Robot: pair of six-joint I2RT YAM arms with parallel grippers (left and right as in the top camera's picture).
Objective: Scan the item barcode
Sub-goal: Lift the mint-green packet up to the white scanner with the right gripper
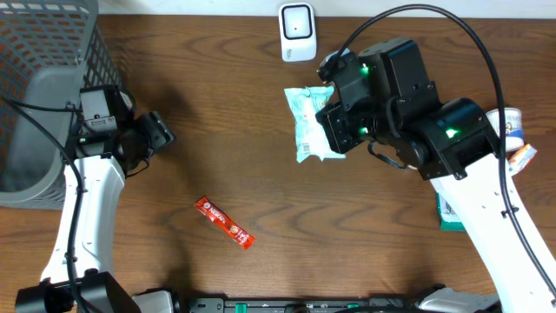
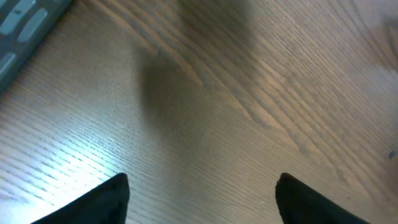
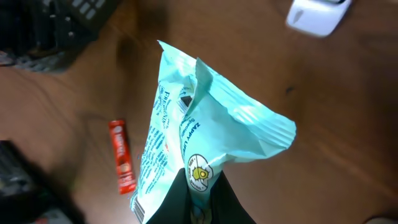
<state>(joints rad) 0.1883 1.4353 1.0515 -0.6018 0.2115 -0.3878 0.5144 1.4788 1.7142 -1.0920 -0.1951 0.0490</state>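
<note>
Snack packet (image 3: 186, 118) hangs pinched in the right end effector (image 3: 199, 190); left end effector (image 2: 199, 196) stands open near the grey basket (image 1: 52, 52).

Basket (image 1: 43, 96) at the far-left corner of the table (image 1: 261, 174), scanner (image 1: 297, 32) at the far edge near the middle. Just in front of the scanner, a snack bag (image 1: 310, 122), up in the right gripper (image 3: 198, 193). Stick packet (image 1: 224, 223) nearer the front, left of the bag. Can (image 1: 506, 122) and flat pack (image 1: 447, 217) at the right edge. Left gripper (image 1: 161, 135) just right of the basket.
</note>
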